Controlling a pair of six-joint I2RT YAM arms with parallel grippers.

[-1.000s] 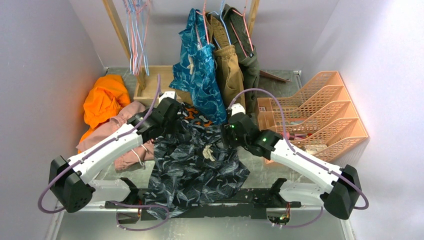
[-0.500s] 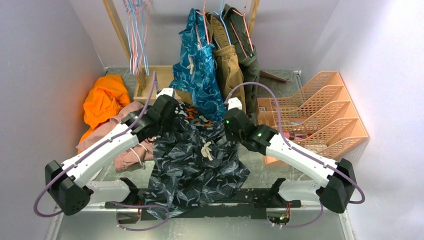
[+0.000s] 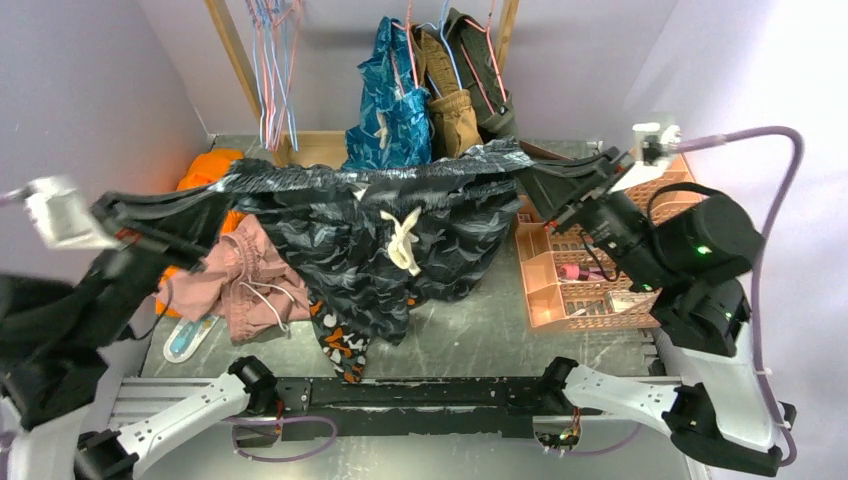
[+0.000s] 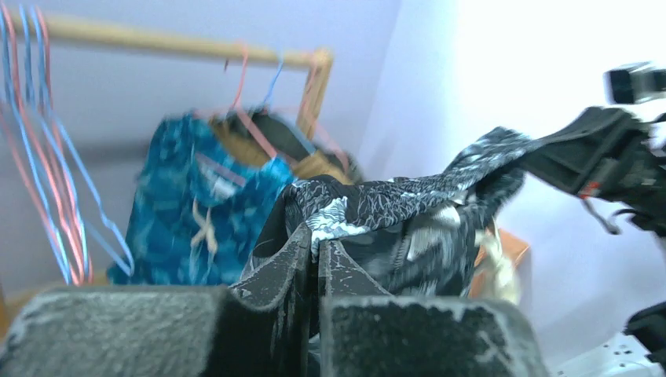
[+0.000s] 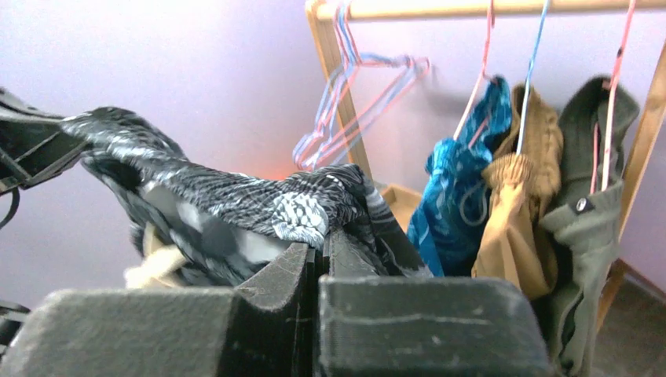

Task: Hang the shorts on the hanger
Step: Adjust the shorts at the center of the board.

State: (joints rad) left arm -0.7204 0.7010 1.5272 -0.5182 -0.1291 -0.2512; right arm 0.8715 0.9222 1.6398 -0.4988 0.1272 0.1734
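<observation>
We hold the shorts [image 3: 330, 225] strung between our fingers: the left fingers [image 4: 284, 271] are pinched tight on one end of the waistband and the right fingers [image 5: 283, 275] on the other. This pulls the waist taut while the legs hang below them, off the tabletop [image 3: 470, 330]. We judge this spread readies the waist for the light-blue hanger [image 3: 283, 95], which hangs on the rail [image 4: 157, 41] beyond the fingers.

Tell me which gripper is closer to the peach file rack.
Right. The right gripper hovers just beside the rack, pinching the shorts by the waistband; the left gripper holds the other end, far across the table.
</observation>
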